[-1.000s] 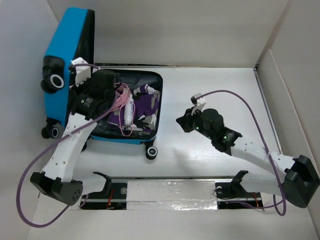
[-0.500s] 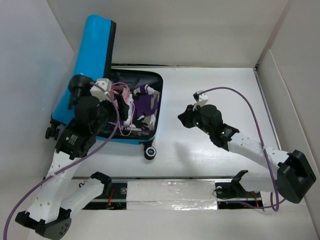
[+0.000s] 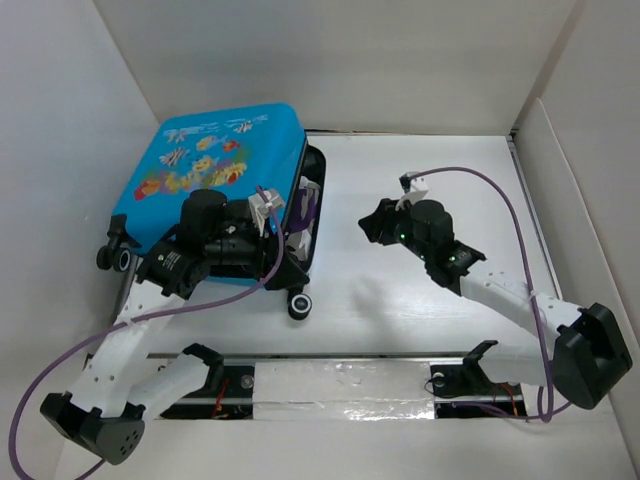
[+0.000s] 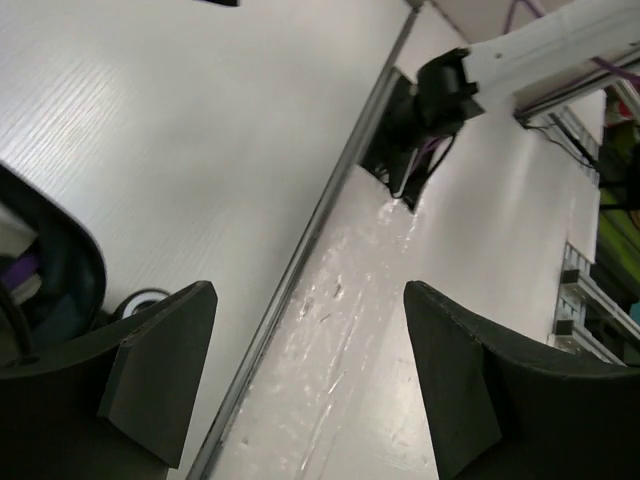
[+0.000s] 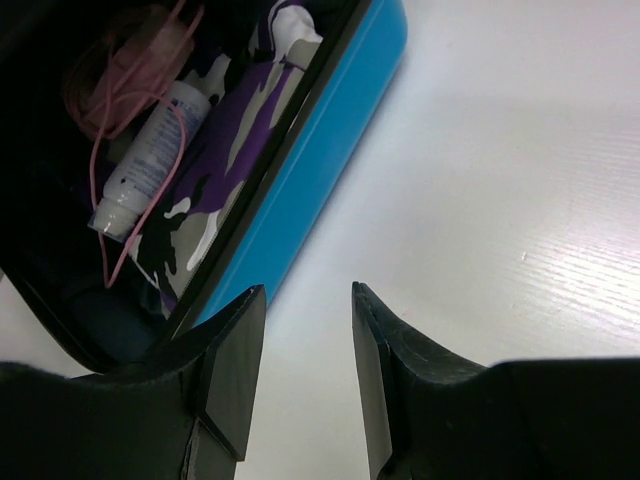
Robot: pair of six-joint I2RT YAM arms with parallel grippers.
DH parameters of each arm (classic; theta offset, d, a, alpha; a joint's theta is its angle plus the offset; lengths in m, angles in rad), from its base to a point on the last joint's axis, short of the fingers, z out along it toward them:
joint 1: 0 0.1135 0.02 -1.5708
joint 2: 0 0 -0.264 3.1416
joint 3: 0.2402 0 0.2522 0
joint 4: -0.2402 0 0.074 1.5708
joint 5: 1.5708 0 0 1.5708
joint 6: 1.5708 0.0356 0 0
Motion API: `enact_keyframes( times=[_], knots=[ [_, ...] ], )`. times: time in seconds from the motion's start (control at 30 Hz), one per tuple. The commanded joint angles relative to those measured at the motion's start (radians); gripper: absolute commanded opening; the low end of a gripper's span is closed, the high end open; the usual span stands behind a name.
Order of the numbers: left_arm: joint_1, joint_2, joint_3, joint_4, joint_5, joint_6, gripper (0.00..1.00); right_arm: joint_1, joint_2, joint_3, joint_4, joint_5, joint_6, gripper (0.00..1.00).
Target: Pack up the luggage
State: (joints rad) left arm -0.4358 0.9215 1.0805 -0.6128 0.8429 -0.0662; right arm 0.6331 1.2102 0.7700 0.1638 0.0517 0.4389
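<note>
The left gripper point(image 3: 284, 264) sits at the near right corner of the luggage point(image 3: 215, 165). Its fingers are spread wide with nothing between them. In its wrist view, the left gripper point(image 4: 310, 385) frames only bare table point(image 4: 200, 120). The luggage point(image 4: 65, 265) shows as a dark rounded rim just left of the left-hand finger, with a caster wheel point(image 4: 140, 300) peeping out beside it. Farther off are a black bracket point(image 4: 425, 115) and a white arm link.

The right gripper point(image 3: 371, 226) hangs to the right of the case, clearly apart from it, with its fingers pointing toward it. In the right wrist view, the right gripper point(image 5: 305, 375) has its fingers a little parted and grips nothing. The blue wall of the luggage point(image 5: 325, 165) runs ahead and to the left of them.

That view looks in under the lid at the dark interior. Inside are a purple camouflage cloth point(image 5: 240, 140), a white bottle point(image 5: 150, 150) and a loop of pink cord point(image 5: 115, 95). From overhead only a sliver of purple and white shows at the gap on the right side.

The overhead view alone shows the lid. It is bright blue hard shell printed with cartoon fish and coral, and it lies tilted over the base. Black-and-white wheels stick out at the near edge point(image 3: 300, 305) and the left side point(image 3: 120, 260).
</note>
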Motion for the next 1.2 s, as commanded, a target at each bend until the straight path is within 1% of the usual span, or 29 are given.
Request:
enact_keyframes(
  times=[0.0, 0.03, 0.1, 0.13, 0.2, 0.23, 0.27, 0.3, 0.33, 0.37, 0.4, 0.43, 0.5, 0.53, 0.57, 0.6, 0.63, 0.7, 0.73, 0.77, 0.8, 0.83, 0.87, 0.9, 0.93, 0.97, 1.07, 1.1, 1.17],
  knots=[
    [0.019, -0.013, 0.062, 0.132, 0.237, 0.0, 0.74, -0.027, -0.035, 0.055, 0.028, -0.018, 0.018, 0.46],
    [0.019, -0.019, 0.064, 0.169, 0.286, -0.053, 0.74, -0.039, -0.04, 0.061, 0.022, -0.021, 0.018, 0.45],
    [0.019, -0.032, 0.081, 0.24, 0.34, -0.096, 0.74, -0.039, -0.054, 0.074, 0.007, -0.026, 0.018, 0.45],
    [0.019, -0.036, 0.087, 0.325, 0.391, -0.154, 0.74, -0.039, -0.058, 0.086, 0.002, -0.026, 0.017, 0.44],
    [0.019, -0.056, 0.085, 0.459, 0.423, -0.26, 0.75, -0.049, -0.066, 0.098, -0.013, -0.03, 0.014, 0.44],
    [0.019, -0.064, 0.087, 0.581, 0.377, -0.315, 0.74, -0.049, -0.072, 0.103, -0.015, -0.038, 0.012, 0.4],
    [0.019, -0.065, 0.119, 0.602, 0.32, -0.355, 0.73, -0.049, -0.075, 0.107, -0.018, -0.041, 0.009, 0.38],
    [0.019, -0.059, 0.148, 0.569, 0.259, -0.356, 0.68, -0.049, -0.08, 0.107, -0.021, -0.044, 0.003, 0.33],
    [0.019, -0.047, 0.185, 0.517, 0.063, -0.337, 0.66, -0.049, -0.086, 0.106, -0.02, -0.044, 0.001, 0.17],
    [0.019, -0.03, 0.275, 0.451, -0.062, -0.29, 0.64, -0.049, -0.09, 0.098, -0.02, -0.074, 0.001, 0.09],
    [0.019, 0.015, 0.32, 0.323, -0.191, -0.265, 0.59, -0.049, -0.095, 0.094, -0.018, -0.084, -0.003, 0.02],
    [0.019, 0.042, 0.358, 0.268, -0.495, -0.253, 0.46, -0.04, -0.098, 0.089, -0.018, -0.104, -0.003, 0.0],
    [0.019, 0.104, 0.395, 0.193, -0.817, -0.315, 0.36, -0.015, -0.109, 0.071, -0.006, -0.124, -0.005, 0.0],
    [0.035, 0.123, 0.392, 0.147, -1.058, -0.334, 0.2, -0.001, -0.11, 0.063, -0.001, -0.137, -0.005, 0.0],
    [0.048, 0.137, 0.369, 0.143, -1.135, -0.339, 0.16, 0.014, -0.11, 0.057, 0.014, -0.142, -0.005, 0.0],
    [0.09, 0.158, 0.358, 0.153, -1.192, -0.345, 0.15, 0.029, -0.106, 0.051, 0.016, -0.145, -0.009, 0.0],
    [0.123, 0.168, 0.349, 0.163, -1.22, -0.386, 0.16, 0.055, -0.101, 0.052, 0.016, -0.141, -0.011, 0.04],
    [0.199, 0.192, 0.351, 0.189, -1.187, -0.406, 0.18, 0.066, -0.086, 0.049, 0.031, -0.144, -0.005, 0.13],
    [0.285, 0.209, 0.358, 0.209, -1.161, -0.408, 0.21, 0.079, -0.08, 0.046, 0.04, -0.159, -0.002, 0.21],
    [0.336, 0.232, 0.375, 0.205, -1.148, -0.402, 0.23, 0.079, -0.072, 0.045, 0.052, -0.171, 0.004, 0.25],
    [0.394, 0.302, 0.428, 0.187, -1.13, -0.4, 0.23, 0.079, -0.06, 0.045, 0.059, -0.179, 0.006, 0.3],
    [0.517, 0.345, 0.456, 0.13, -1.057, -0.397, 0.23, 0.089, -0.057, 0.045, 0.06, -0.185, 0.006, 0.4],
    [0.567, 0.381, 0.481, 0.107, -1.024, -0.391, 0.23, 0.1, -0.054, 0.041, 0.06, -0.185, 0.003, 0.43],
    [0.607, 0.44, 0.501, 0.084, -1.01, -0.389, 0.23, 0.1, -0.051, 0.038, 0.065, -0.184, -0.006, 0.45],
    [0.636, 0.46, 0.503, 0.085, -1.024, -0.386, 0.23, 0.109, -0.052, 0.034, 0.066, -0.171, -0.011, 0.45],
    [0.678, 0.474, 0.504, 0.082, -1.036, -0.391, 0.23, 0.109, -0.054, 0.026, 0.068, -0.165, -0.014, 0.45],
    [0.733, 0.496, 0.513, 0.093, -1.057, -0.391, 0.25, 0.109, -0.061, 0.012, 0.069, -0.142, -0.025, 0.46],
    [0.773, 0.522, 0.527, 0.09, -1.077, -0.371, 0.26, 0.109, -0.061, 0.006, 0.074, -0.138, -0.026, 0.46],
    [0.801, 0.569, 0.552, 0.027, -1.154, -0.337, 0.27, 0.109, -0.058, 0.006, 0.077, -0.122, -0.026, 0.46]
  ],
)
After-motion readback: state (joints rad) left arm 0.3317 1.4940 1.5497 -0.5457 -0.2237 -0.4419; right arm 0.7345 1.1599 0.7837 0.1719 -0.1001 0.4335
